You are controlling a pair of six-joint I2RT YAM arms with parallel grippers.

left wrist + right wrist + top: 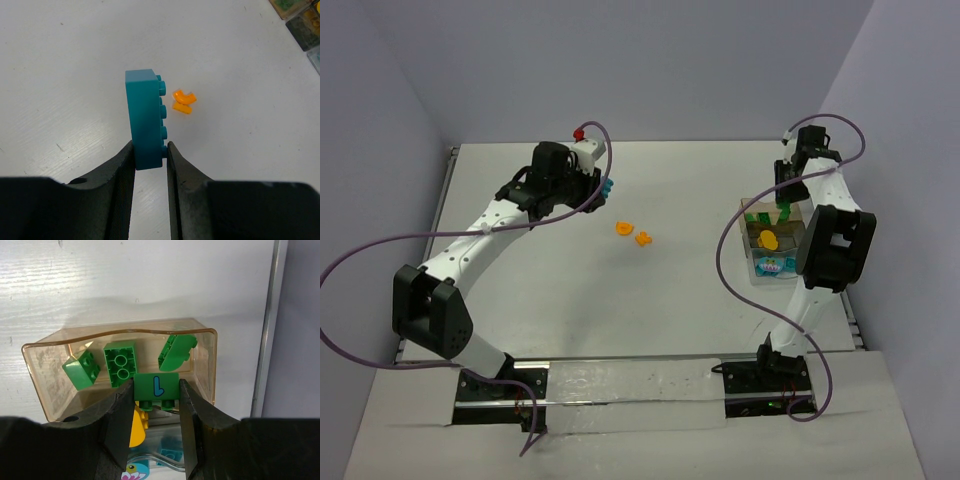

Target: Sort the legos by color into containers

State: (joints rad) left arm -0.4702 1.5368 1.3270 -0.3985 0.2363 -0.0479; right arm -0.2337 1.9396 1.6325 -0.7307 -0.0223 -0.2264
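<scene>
Left pincer (150, 146): teal lego (144, 119); right pincer (156, 384): green lego (156, 388)

The teal brick (145, 117) is standing on end with its studs facing right, clamped in the left gripper (150, 148). Two orange pieces (623, 227) and (644, 239) are lying close together mid-table. The tan box (125, 331) is holding three loose green bricks (120, 363). A fourth green brick with a blue mark (156, 385) is sitting between the right gripper (156, 392) fingers at the box's near wall. The adjoining clear box (757, 272) is holding a teal piece (775, 267).
</scene>
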